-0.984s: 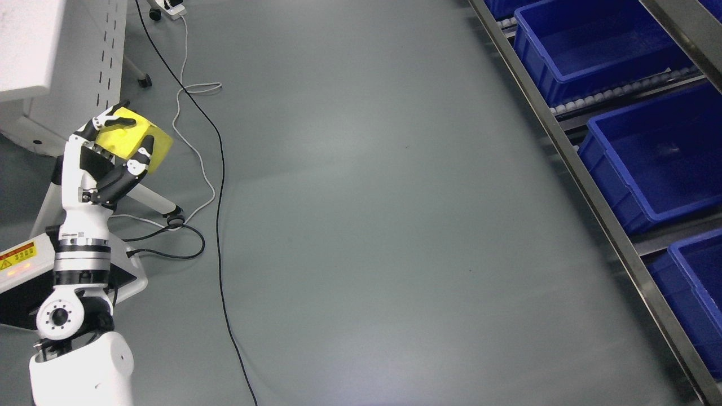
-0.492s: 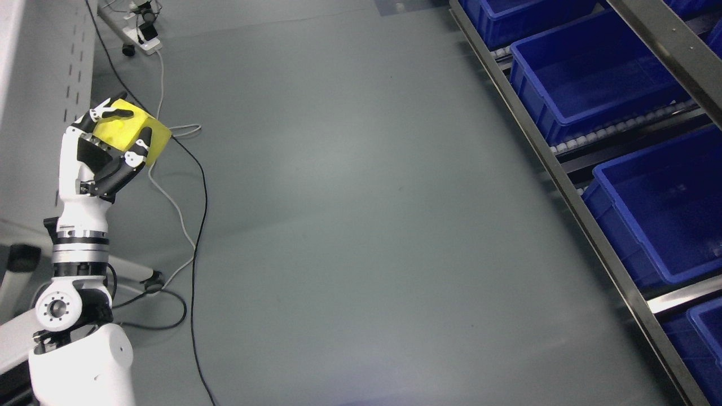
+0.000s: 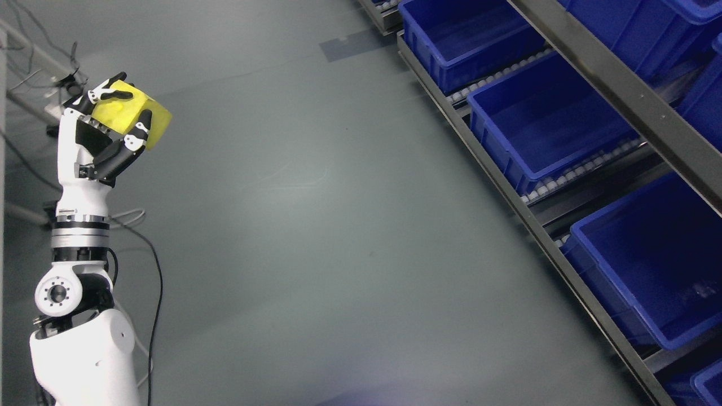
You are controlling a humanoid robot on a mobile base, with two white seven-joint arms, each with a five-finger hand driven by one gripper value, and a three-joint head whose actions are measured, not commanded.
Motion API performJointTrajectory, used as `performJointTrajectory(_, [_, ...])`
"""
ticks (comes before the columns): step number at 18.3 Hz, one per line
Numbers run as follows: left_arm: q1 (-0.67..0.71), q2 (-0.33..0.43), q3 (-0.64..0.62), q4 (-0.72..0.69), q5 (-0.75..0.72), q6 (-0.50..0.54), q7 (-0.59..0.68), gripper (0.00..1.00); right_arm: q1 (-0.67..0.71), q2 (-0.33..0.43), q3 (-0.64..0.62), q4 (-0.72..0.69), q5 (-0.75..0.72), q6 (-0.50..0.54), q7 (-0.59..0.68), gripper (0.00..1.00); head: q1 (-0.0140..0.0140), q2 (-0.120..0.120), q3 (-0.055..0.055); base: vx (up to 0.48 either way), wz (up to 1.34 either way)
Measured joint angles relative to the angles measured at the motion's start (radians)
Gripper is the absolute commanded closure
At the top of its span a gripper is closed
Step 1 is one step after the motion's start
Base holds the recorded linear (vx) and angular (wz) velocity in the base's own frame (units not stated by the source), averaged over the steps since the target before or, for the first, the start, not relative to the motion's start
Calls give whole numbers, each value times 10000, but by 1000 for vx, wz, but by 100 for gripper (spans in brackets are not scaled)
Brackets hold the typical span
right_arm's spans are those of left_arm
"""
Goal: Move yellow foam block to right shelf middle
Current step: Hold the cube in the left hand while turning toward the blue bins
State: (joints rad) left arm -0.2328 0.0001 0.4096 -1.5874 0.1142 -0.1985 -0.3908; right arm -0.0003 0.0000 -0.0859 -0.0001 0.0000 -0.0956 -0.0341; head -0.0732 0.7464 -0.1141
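At the upper left of the head view, the left hand is raised above the grey floor, its fingers curled tight around the yellow foam block. Well apart on the right, a shelf carries blue bins.

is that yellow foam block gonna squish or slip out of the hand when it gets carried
The yellow foam block looks light: the left hand holds it aloft with a few fingers. It probably gives slightly; its top looks faintly dented. Flat faces suggest it won't roll.
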Motion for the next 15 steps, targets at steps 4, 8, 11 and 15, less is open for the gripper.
performJointTrajectory(4, [0, 0, -58, 14, -11, 6, 0, 100, 1, 0, 0, 0, 0, -3, 0, 0, 0, 0, 0, 544, -528])
performJointTrajectory(8, [-8, 0, -112, 26, -17, 22, 0, 100, 1, 0, 0, 0, 0, -3, 0, 0, 0, 0, 0, 488, -708])
performJointTrajectory(11, [-7, 0, -157, 30, -20, 33, 0, 100, 3, 0, 0, 0, 0, -3, 0, 0, 0, 0, 0, 455, -905])
performJointTrajectory(15, [19, -1, -209, 34, -21, 6, -1, 100, 3, 0, 0, 1, 0, -3, 0, 0, 0, 0, 0, 339, -805])
